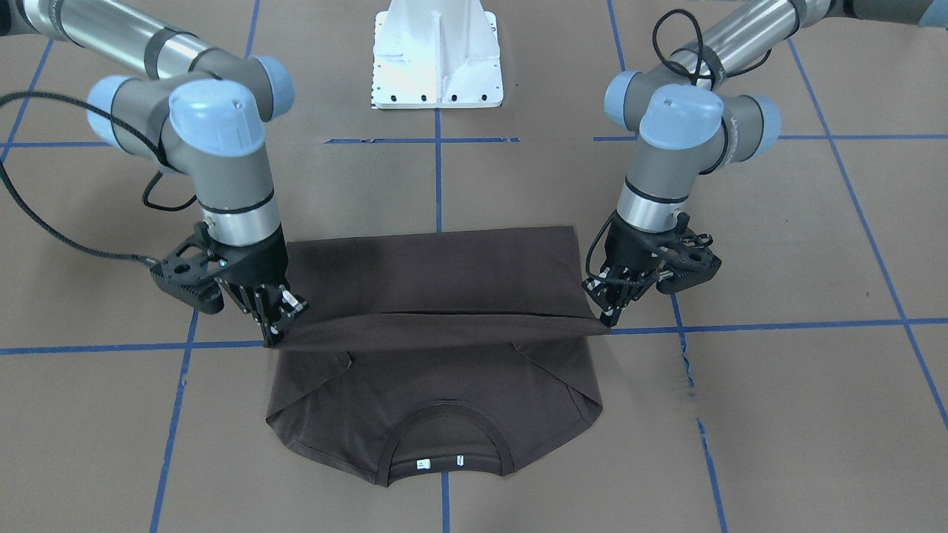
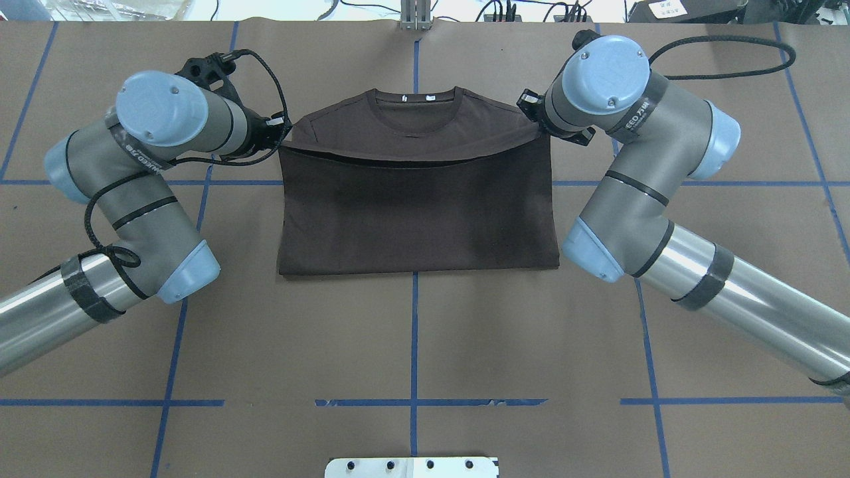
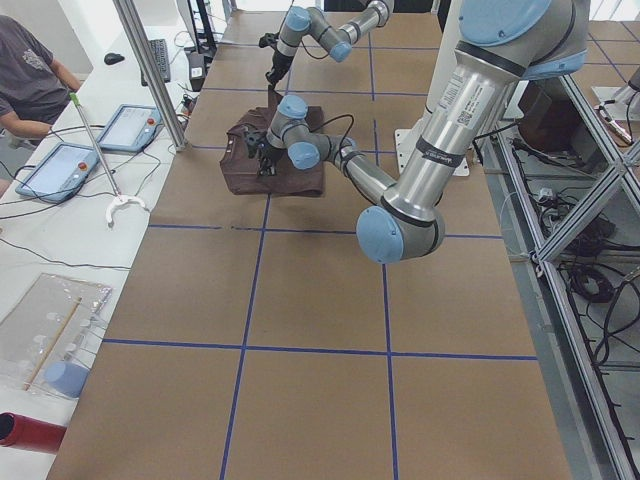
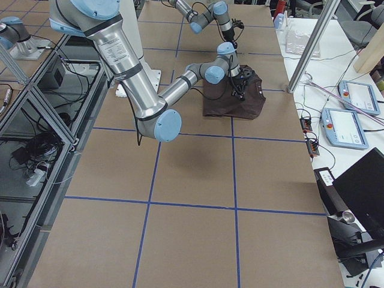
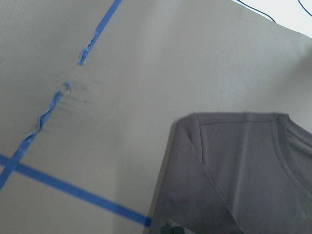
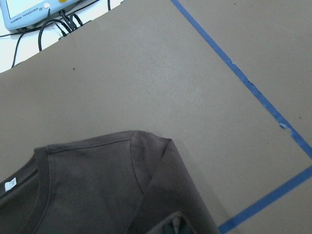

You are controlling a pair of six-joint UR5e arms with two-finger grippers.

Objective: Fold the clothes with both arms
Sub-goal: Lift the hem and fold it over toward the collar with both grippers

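We see a table (image 2: 412, 345) covered in brown paper and crossed by blue tape lines (image 2: 414, 318), with the white pedestal base (image 2: 412, 468) at 6 o'clock in the overhead view. The left gripper (image 1: 609, 318) is pinched closed on one corner of the T-shirt's (image 1: 444, 274) hem edge. The right gripper (image 1: 275, 334) is pinched closed on the other corner. Between them the held edge runs taut, lifted a little off the layer below, from 9 o'clock to 3 o'clock across the garment in the overhead view. The T-shirt's lower half is doubled over toward the collar (image 1: 444, 411), which lies flat on the table at the 12 o'clock end, with small white neck labels (image 1: 423, 464) showing inside it. The fold sits at 6 o'clock. Both sleeves are folded inward.
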